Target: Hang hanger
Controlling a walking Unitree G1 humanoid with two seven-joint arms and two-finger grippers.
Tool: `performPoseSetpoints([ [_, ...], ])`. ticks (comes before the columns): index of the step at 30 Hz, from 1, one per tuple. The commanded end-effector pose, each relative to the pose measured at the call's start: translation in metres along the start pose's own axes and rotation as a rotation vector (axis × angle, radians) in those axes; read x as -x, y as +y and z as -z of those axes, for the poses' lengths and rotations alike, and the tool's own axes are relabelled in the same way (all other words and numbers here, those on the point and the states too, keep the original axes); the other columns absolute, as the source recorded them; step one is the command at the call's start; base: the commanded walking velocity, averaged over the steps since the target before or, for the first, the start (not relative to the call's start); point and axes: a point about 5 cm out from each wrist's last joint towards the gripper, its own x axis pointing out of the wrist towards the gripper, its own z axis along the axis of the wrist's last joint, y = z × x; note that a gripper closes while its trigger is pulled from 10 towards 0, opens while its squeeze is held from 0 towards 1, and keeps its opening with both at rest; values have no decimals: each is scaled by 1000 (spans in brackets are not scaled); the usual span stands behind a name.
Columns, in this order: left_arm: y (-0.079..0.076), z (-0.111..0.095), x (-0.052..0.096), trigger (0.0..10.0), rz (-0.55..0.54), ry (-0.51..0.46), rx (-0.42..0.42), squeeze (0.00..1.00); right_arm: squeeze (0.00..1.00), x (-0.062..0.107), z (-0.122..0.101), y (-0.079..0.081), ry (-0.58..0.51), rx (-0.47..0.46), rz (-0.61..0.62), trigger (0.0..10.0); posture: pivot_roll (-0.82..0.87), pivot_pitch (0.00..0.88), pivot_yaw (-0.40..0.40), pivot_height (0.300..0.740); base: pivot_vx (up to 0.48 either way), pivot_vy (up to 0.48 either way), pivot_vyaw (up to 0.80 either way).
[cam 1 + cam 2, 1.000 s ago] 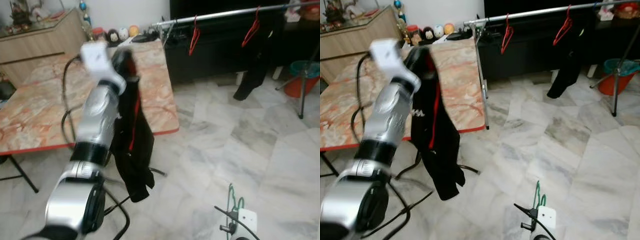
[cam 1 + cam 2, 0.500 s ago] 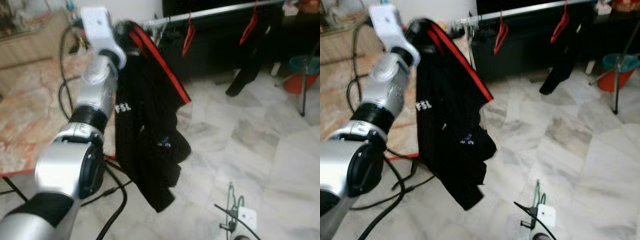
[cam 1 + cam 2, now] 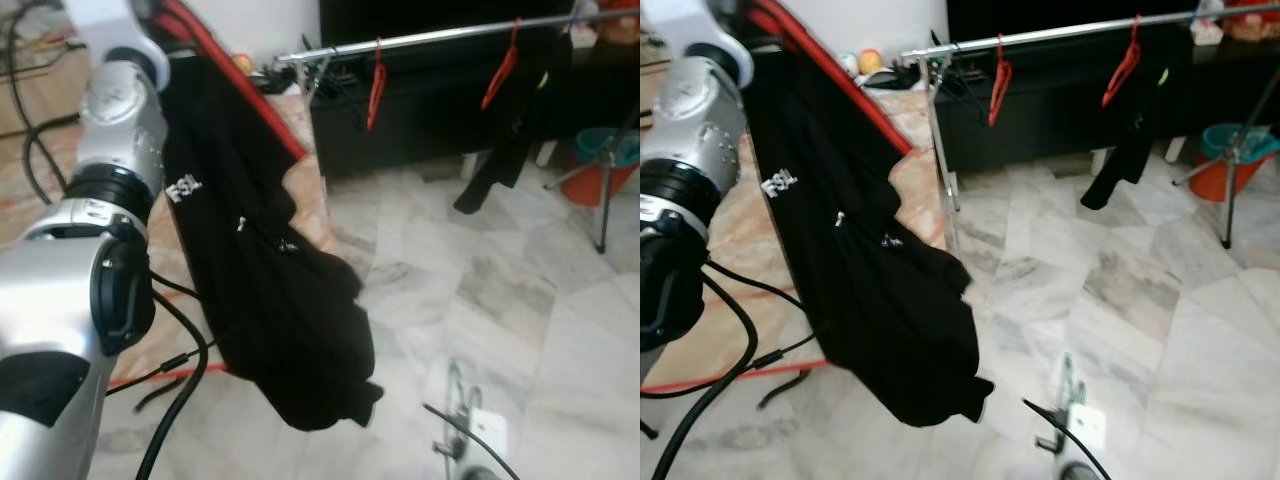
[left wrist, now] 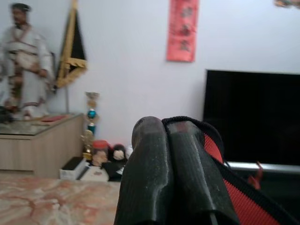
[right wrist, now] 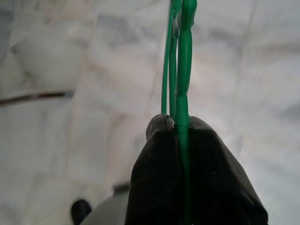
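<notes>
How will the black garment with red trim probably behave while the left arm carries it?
The black garment with red trim is probably floppy: it drapes in folds below the left gripper. It may swing, since its lower end hangs free. It could slip, being pinched only at its red-edged top.

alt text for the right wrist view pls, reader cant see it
Seen along the right gripper, its two black fingers are shut on a thin green hanger that runs away from the camera. Behind it lies a blurred pale marble floor.
</notes>
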Motion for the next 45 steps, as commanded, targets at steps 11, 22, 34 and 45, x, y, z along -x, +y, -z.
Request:
performPoseSetpoints([
  [11, 9, 62, 28, 10000, 107, 175, -103, 0, 0, 1, 4, 11, 12, -7, -30, 10000, -162, 0, 88, 740, 109, 0, 0],
  [22, 8, 120, 111, 10000, 297, 342, -22, 0, 0, 2, 8, 10, 23, 2, -33, 10000, -154, 0, 91, 740, 0, 0, 0],
  [34, -11, 139, 174, 10000, 489, 531, -75, 27, 0, 3, 10, 10, 27, 3, -34, 10000, -162, 0, 101, 740, 0, 0, 0],
  [45, -11, 132, 184, 10000, 477, 566, -102, 1000, 0, 3, 10, 10, 27, 1, -35, 10000, -165, 16, 106, 740, 0, 0, 0],
])
